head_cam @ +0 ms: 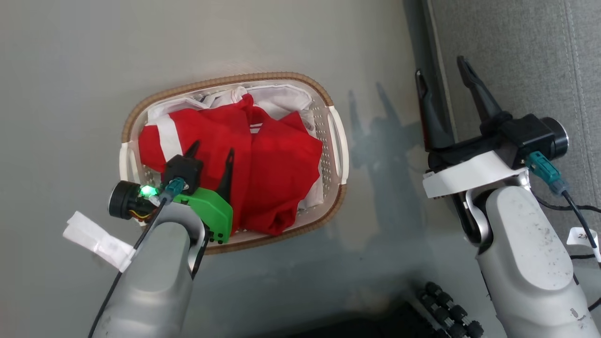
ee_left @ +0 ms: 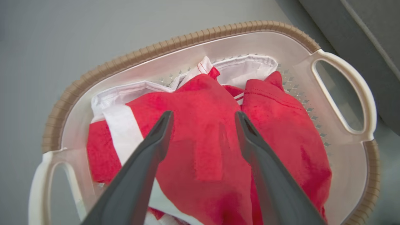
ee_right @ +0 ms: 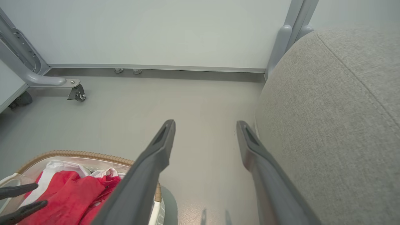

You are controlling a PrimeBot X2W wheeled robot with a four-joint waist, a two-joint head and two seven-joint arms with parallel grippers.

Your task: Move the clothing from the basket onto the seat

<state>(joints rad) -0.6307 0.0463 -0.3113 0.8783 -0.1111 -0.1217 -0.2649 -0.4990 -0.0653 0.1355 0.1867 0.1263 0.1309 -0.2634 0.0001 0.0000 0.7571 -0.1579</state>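
We see the red clothing (head_cam: 277, 173) heaped in the basket (head_cam: 225, 82), which stands on the grey floor (head_cam: 70, 70) near the seat (head_cam: 526, 56). Our left gripper (head_cam: 213, 147) hangs over the heap, its 2 fingers spread, grasping nothing. Our right gripper (head_cam: 440, 66), likewise spread and empty, is at the seat's edge.

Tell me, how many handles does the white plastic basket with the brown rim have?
2. One white loop handle is on the end of the white perforated plastic basket nearest the grey fabric seat; the other is on the opposite end. None seem hidden.
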